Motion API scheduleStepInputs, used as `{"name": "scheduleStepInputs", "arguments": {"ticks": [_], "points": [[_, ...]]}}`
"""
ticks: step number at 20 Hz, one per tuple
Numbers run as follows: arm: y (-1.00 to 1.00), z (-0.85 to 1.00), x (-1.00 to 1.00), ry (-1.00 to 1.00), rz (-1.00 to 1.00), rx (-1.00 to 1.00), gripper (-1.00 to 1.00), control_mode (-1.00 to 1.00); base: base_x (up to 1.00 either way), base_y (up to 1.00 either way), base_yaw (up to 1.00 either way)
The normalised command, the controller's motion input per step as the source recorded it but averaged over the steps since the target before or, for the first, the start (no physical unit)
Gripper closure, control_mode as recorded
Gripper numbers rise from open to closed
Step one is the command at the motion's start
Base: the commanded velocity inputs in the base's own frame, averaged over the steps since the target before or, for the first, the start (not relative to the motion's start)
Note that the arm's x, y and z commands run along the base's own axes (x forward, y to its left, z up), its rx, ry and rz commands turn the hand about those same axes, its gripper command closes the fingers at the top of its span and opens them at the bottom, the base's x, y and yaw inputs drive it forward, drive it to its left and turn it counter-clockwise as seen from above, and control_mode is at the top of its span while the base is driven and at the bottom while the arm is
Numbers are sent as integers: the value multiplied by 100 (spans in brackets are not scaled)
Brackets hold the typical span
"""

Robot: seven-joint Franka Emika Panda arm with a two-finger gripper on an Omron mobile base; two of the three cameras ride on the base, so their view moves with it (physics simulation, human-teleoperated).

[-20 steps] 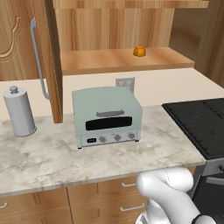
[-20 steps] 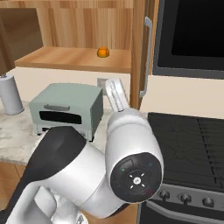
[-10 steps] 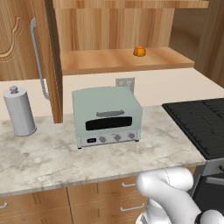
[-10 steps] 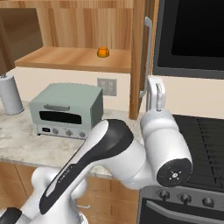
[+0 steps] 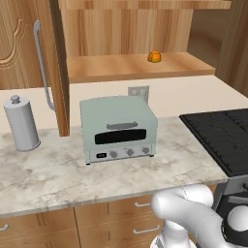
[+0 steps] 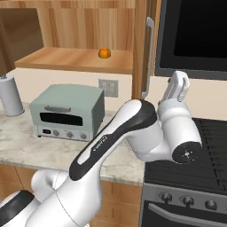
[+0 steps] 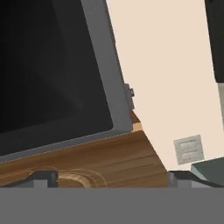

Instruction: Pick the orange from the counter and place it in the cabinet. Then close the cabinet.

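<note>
I read the orange (image 6: 104,53) as a small, round, bright-orange fruit with a darker spot on its top. It sits on the wooden shelf of the open cabinet (image 6: 75,60), toward the right half of that shelf and clear of both doors; in the left base view the orange (image 5: 154,56) lies above and behind the toaster oven (image 5: 118,127).

The pincer (image 6: 178,87) is well apart from the orange. In the right base view it stands to the right of the cabinet's right door (image 6: 145,48), below the dark microwave (image 6: 194,35) and above the stovetop (image 6: 195,146), lower than the shelf. It holds nothing. The two fingers point upward and stand wide apart, with an open gap between them.

Arm pose, near to far: the white base link rises at the lower left of the right base view, the forearm runs up and to the right across the counter (image 6: 26,142), and the wrist bends so the hand points up toward the microwave. The hand view looks at the microwave's dark glass (image 7: 48,65), the wood panel beneath it, the beige wall and a wall outlet (image 7: 188,149).

A grey canister (image 5: 21,123) stands on the counter to the left of the toaster oven.
</note>
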Motion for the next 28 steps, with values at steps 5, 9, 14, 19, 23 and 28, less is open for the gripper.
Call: {"name": "scheduleStepInputs", "arguments": {"ticks": [5,9,14,19,23,28], "points": [[48,8,-7,-7,10,4,-100,-100,0,0,0],[97,0,0,-3,23,0,-100,-100,0,0,0],[98,16,0,0,21,0,-100,-100,0,0,0],[85,43,9,0,9,0,-100,-100,0,0,0],[62,38,52,0,0,0,-100,-100,0,0,0],[60,7,94,3,0,0,-100,-100,0,0,0]]}}
